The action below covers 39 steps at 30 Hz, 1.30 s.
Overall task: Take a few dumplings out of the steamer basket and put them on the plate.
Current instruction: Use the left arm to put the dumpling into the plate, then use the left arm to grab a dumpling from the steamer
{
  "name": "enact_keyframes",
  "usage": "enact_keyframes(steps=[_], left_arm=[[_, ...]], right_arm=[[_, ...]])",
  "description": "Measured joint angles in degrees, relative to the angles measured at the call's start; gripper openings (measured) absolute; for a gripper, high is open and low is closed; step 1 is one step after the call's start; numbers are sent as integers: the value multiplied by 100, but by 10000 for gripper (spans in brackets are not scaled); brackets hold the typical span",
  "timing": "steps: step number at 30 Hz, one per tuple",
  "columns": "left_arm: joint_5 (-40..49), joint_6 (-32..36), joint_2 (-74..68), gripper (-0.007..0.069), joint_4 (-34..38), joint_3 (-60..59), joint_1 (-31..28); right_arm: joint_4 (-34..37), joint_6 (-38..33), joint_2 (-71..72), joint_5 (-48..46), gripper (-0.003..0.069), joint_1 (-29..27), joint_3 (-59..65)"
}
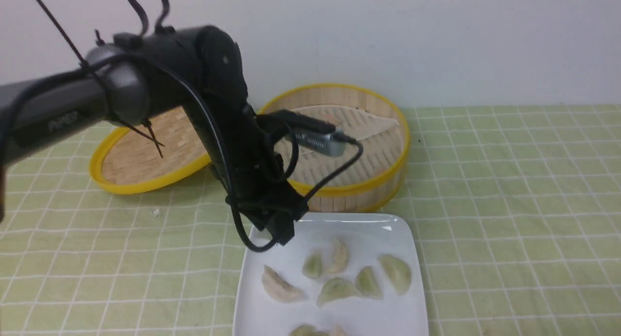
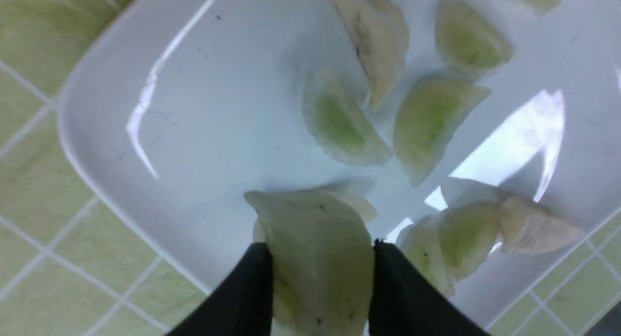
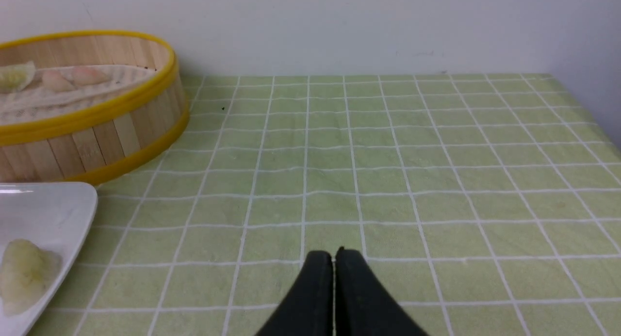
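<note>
Your left gripper [image 2: 320, 246] is pinching one pale green dumpling [image 2: 315, 263] between its two black fingers [image 2: 242, 297]. The jaws are standing partly apart, pressed against the dumpling's sides. In the front view this gripper is hanging at lower centre, over the far left corner of the plate [image 1: 388, 321]. You cannot tell whether the held dumpling is touching the glossy white surface.

The plate is sitting at the bottom centre of the front frame, just in front of the steamer basket [image 1: 359, 193], which is filling the middle. Several other dumplings [image 1: 335, 290] are lying on the plate, some of them touching. A shallow woven lid [image 1: 145, 166] is lying at centre left, beside the basket.

Your right gripper [image 3: 334, 258] is keeping its fingers pressed together with nothing between them, over the green checked tablecloth [image 3: 412, 156]. From its camera, a few pieces are showing inside the basket, on the liner.
</note>
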<state>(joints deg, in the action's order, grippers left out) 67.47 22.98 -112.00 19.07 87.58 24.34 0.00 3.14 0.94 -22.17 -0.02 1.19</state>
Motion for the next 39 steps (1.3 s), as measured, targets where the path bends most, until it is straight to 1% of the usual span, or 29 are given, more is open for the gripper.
enact_keyframes(steps=[5,6,7,9,11,13,16,17,19,20,21,23,24,26,29,32,34,35,36,38,39], left_arm=[[-196,151,-399,240,0,-15,107],[-250,157,-460,287,0,-15,113],[-291,157,-467,311,-8,-15,113],[-367,157,-471,396,-60,-3,113],[-354,100,-466,453,-176,105,113],[-334,-57,-466,472,-434,399,113],[-344,-479,-466,433,-981,1018,113],[-350,-682,-474,399,-1191,1293,100],[-326,-859,-535,307,-1364,1853,72],[-262,-905,-609,241,-1399,2196,37],[-121,-904,-763,151,-1393,2630,-13],[88,-840,-1008,62,-1348,3213,-64],[172,-791,-1191,33,-1316,3568,-102],[250,-718,-1637,3,-1283,4276,-174],[99,-584,-2216,-6,-1321,4965,-211],[-139,-456,-2574,-1,-1426,5234,-223],[-284,-348,-2794,22,-1509,5297,-229],[-426,-293,-2909,61,-1581,5303,-229],[-513,-283,-2979,80,-1628,5303,-229],[-725,-272,-3133,161,-1768,5303,-229],[-747,-272,-3146,180,-1782,5303,-229]], right_arm=[[0,0,0,0,-3,0,0],[0,0,0,0,-3,0,0],[0,0,0,0,-3,0,0],[0,0,0,0,-3,0,0],[0,0,0,0,-3,0,0],[0,0,0,0,-3,0,0],[0,0,0,0,-3,0,0],[0,0,0,0,-3,0,0],[0,0,0,0,-3,0,0],[0,0,0,0,-3,0,0],[0,0,0,0,-3,0,0],[0,0,0,0,-3,0,0],[0,0,0,0,-3,0,0],[0,0,0,0,-3,0,0],[0,0,0,0,-3,0,0],[0,0,0,0,-3,0,0],[0,0,0,0,-3,0,0],[0,0,0,0,-3,0,0],[0,0,0,0,-3,0,0],[0,0,0,0,-3,0,0],[0,0,0,0,-3,0,0]])
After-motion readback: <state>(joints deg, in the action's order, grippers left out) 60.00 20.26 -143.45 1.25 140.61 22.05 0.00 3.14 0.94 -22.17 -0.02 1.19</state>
